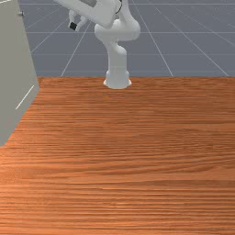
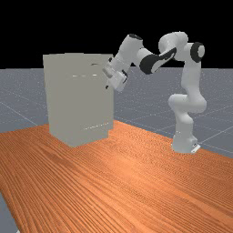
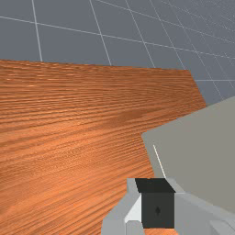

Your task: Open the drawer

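In the front view the gripper (image 1: 74,25) is at the upper left, high above the table and to the right of the grey cabinet (image 1: 16,69). A small dark part (image 1: 20,13) juts from the gripper there. The far view has the gripper (image 2: 109,85) beside the upper part of the cabinet (image 2: 75,100), on the side facing the arm. From the wrist view, the gripper (image 3: 157,202) overlaps the edge of the cabinet (image 3: 202,147). Whether it touches the cabinet, and how far the drawer stands out, I cannot tell.
The wooden table (image 1: 128,151) extends under the cabinet and the arm's base. In the far view the arm's base (image 2: 184,143) stands to the right of the cabinet, with bare wood between them. The table's far edge lies behind the base in the front view.
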Controlling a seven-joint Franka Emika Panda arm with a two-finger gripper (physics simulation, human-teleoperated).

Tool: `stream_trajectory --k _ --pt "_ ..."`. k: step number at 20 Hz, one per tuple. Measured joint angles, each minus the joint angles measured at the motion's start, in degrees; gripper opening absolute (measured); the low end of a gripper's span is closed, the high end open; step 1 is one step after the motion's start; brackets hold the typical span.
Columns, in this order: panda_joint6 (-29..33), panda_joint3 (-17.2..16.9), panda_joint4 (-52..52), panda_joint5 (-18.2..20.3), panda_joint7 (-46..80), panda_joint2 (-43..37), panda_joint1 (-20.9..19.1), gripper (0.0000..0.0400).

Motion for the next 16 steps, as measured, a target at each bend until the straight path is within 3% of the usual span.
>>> stream_trajectory --k 1,3,4,7,8,9,11,12,14,15,16 --pt "-0.4 0.2 0.1 -2.5 1.5 0.1 -0.3 0.0" --pt "0.8 -0.6 0.5 0.5 -1.6 0.1 -0.2 0.0" --pt "-0.6 0.8 -0.1 -8.0 4.0 0.2 -0.8 0.0" --pt "0.9 -0.4 0.7 -3.4 0.1 0.4 -0.6 0.0" --pt "-0.7 1.0 -0.2 -13.9 7.3 0.4 -1.4 0.0" --pt "-1.3 1.1 0.0 -16.1 8.8 0.6 -1.8 0.0" --pt "0.4 0.2 0.5 -13.2 5.3 0.5 -2.0 0.0" --pt "-1.3 1.1 -0.2 -21.7 10.0 0.6 -2.5 0.0" --pt "-2.5 1.2 -0.1 -26.4 12.3 0.9 -3.2 0.0" --pt "-1.4 1.0 0.0 -25.8 11.2 0.8 -3.3 0.0" --pt "-1.7 1.4 -0.8 -31.5 13.8 0.6 -3.6 0.0"
